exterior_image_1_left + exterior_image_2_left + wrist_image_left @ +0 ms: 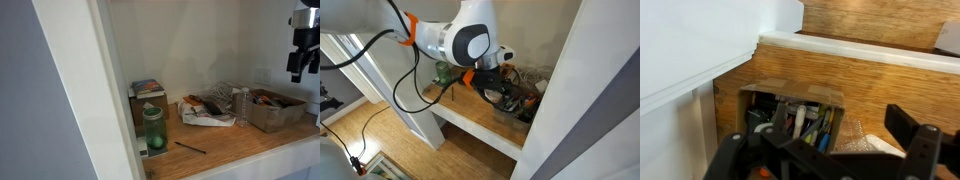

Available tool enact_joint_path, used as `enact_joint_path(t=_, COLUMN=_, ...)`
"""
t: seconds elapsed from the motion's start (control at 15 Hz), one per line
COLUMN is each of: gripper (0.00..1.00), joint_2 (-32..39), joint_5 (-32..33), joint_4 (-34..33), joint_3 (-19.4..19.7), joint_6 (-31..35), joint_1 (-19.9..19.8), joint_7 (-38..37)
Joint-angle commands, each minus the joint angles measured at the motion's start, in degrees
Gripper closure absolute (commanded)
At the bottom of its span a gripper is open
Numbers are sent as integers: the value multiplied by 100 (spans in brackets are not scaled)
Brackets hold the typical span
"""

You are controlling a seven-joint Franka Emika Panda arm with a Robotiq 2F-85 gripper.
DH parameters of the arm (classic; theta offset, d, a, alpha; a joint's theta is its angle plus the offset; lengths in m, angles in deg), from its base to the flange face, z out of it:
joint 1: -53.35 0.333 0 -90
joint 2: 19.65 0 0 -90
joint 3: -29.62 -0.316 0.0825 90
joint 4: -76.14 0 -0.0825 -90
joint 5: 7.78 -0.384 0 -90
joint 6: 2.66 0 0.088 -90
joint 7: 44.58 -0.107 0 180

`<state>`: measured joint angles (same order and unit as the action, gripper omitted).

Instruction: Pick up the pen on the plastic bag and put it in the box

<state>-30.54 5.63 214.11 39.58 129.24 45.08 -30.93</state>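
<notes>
The pen lies on the counter in front of the plastic bag (208,112). The box (275,110) stands just beside the bag, near the wall (200,45). Your gripper (300,68) hangs above the box, fingers (915,140) spread wide, nothing clamped, with open air around it.

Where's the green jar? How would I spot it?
Find the long wooden counter in an exterior view. At the end next to the white post stands the jar. It is the only tall green thing there; the bag and the box sit farther along.
</notes>
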Motion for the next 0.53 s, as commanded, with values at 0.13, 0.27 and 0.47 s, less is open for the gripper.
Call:
enact_joint_path(t=0.13, gripper=0, joint_2=0, joint_5=-7, joint_4=-6, joint_3=-20, joint_6=-10, joint_1=-18, joint_7=4)
enact_joint_path(t=0.27, gripper=0, joint_2=0, joint_5=-7, joint_4=-6, joint_3=-20, joint_6=-10, joint_1=-18, joint_7=4)
enact_joint_path(t=0.47, gripper=0, joint_2=194, joint_5=-28, joint_4=-369, joint_3=-148, joint_6=-137, joint_1=74, joint_7=-177)
